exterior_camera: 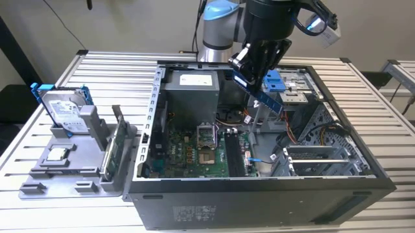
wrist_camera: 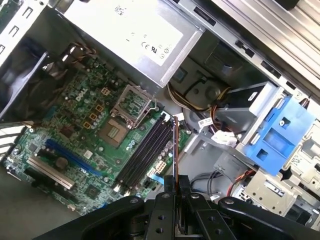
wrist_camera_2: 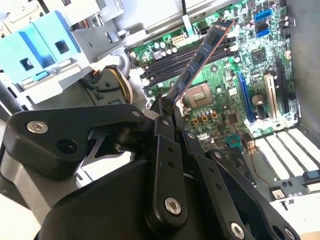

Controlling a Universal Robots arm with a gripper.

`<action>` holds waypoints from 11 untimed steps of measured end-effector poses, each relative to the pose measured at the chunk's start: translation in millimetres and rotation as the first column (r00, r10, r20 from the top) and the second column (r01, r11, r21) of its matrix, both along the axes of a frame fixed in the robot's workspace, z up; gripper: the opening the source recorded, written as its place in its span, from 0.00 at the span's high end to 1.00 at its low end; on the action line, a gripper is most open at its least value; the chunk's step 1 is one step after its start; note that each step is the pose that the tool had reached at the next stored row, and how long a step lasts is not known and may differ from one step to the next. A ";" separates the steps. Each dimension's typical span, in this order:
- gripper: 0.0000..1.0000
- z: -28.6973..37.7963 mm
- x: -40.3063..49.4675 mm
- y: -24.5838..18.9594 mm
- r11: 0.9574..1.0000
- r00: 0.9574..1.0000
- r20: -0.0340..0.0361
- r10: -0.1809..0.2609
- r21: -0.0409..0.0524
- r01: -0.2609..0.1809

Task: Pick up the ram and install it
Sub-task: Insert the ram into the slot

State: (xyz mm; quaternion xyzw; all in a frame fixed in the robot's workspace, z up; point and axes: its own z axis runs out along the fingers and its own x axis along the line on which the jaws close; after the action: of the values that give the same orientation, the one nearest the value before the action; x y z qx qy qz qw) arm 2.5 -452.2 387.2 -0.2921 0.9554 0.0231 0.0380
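The gripper (exterior_camera: 250, 77) (wrist_camera_2: 167, 107) (wrist_camera: 175, 182) hangs over the open computer case (exterior_camera: 259, 204), its jaws pinched tight near the middle of the ram (exterior_camera: 267, 98) (wrist_camera_2: 200, 57) (wrist_camera: 175, 147). The stick juts from the jaws at a slant, with one end pointing down into the case, not yet seated. Beneath it lies the green motherboard (exterior_camera: 191, 150) (wrist_camera_2: 240, 75) (wrist_camera: 80, 125), and the black memory slots (exterior_camera: 233, 153) (wrist_camera_2: 172, 55) (wrist_camera: 145, 150) run below the ram's tip. Just beside the gripper sits a blue drive bracket (exterior_camera: 275, 81) (wrist_camera_2: 35, 50) (wrist_camera: 277, 130), with the grey power supply (exterior_camera: 191, 90) (wrist_camera: 135, 35) on its other side. Well away, outside the case at the exterior view's left, a silver hard drive (exterior_camera: 65, 109) stands in a grey holder (exterior_camera: 65, 167).
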 end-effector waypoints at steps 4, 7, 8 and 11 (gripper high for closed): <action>0.86 -2.6 0.0 0.0 1.000 1.000 -0.016 -0.010 -0.002 0.010; 0.86 -4.3 0.0 0.0 1.000 0.999 -0.030 -0.020 -0.004 0.020; 0.86 -4.8 -0.1 0.0 1.000 0.999 -0.033 -0.029 -0.004 0.029; 0.86 -5.8 0.0 0.0 0.997 0.996 -0.034 -0.082 -0.004 0.082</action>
State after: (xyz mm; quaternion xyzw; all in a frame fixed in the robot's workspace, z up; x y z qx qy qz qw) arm 2.5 -452.2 381.5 -0.2525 0.9670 0.0252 0.0224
